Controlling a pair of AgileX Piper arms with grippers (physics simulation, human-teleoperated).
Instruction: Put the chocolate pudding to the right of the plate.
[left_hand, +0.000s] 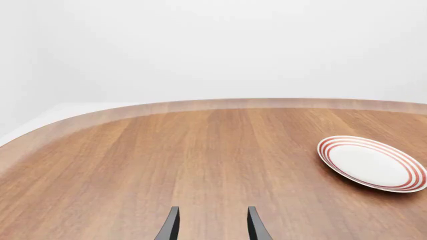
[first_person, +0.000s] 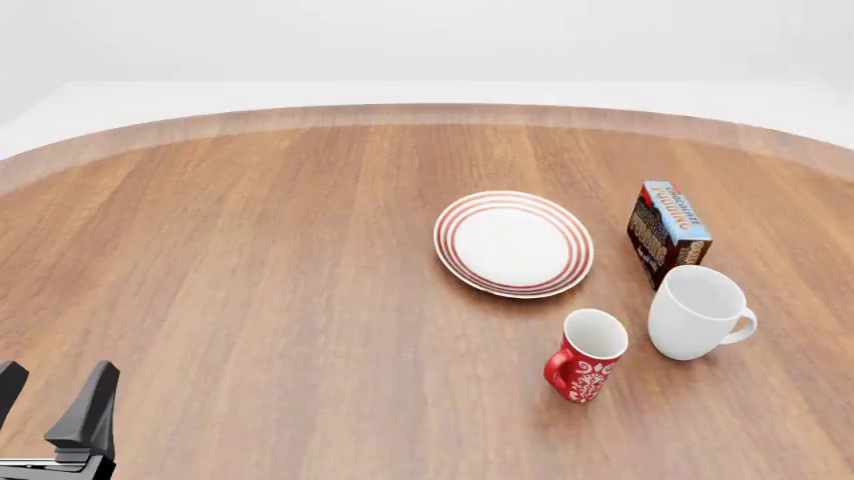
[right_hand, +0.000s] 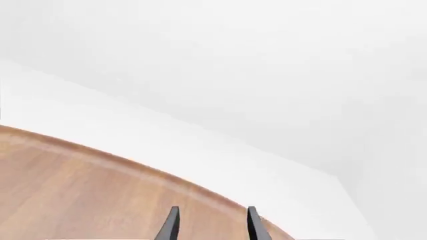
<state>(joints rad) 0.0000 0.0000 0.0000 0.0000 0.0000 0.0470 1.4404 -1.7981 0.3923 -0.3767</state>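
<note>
In the front view the chocolate pudding (first_person: 667, 232) stood at the right of the frame, just right of the plate (first_person: 514, 243) and apart from it, with a white mug (first_person: 697, 312) just below it and a red mug (first_person: 586, 356) lower left of that. The left gripper (first_person: 51, 400) sat far off in the lower left corner of the desk (first_person: 267, 260), fingers parted and empty. The right gripper (right_hand: 212, 225), seen only in its wrist view, was likewise spread apart, holding nothing, well away from the pudding.
</note>
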